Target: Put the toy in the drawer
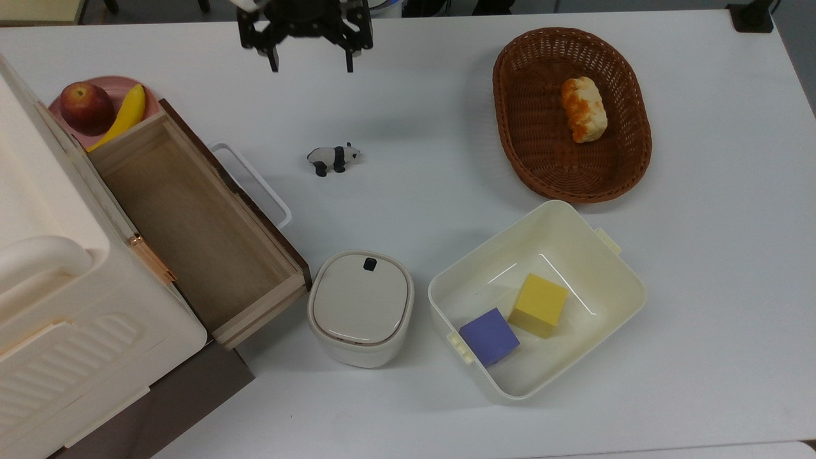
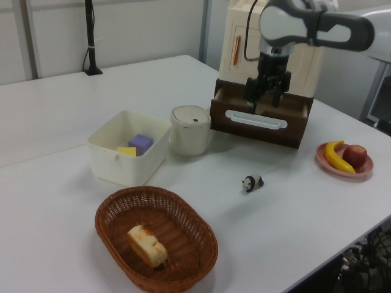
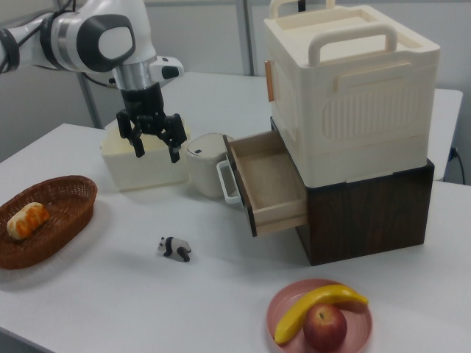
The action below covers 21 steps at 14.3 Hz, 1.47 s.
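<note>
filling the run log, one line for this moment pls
phase: approach | gripper: open, above table | toy: on table, ungrasped | drawer: open, empty

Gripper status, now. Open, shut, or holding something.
Gripper: open, fingers spread, holding nothing. The toy stands on the table, apart from it.

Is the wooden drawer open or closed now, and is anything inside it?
Open and empty. The drawer is pulled out from the cabinet, its bare wood floor showing. The toy stands on the table, outside it.
</note>
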Each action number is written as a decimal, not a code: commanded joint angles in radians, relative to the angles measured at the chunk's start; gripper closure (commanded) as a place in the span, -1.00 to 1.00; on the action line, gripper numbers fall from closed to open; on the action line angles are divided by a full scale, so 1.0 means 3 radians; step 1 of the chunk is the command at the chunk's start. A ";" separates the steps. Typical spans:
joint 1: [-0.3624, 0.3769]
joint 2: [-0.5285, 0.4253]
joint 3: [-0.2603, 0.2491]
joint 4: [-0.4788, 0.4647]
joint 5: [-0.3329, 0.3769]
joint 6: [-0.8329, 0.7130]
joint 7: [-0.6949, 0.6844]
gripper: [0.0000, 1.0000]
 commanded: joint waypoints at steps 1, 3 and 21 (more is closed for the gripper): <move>-0.0014 -0.0018 0.0045 -0.0114 -0.0067 -0.0036 0.0270 -1.00; -0.0024 0.0023 0.0035 -0.0181 0.0029 0.0071 0.1353 -1.00; -0.0198 0.0034 0.0286 -0.0754 -0.0788 0.0077 -0.3481 -1.00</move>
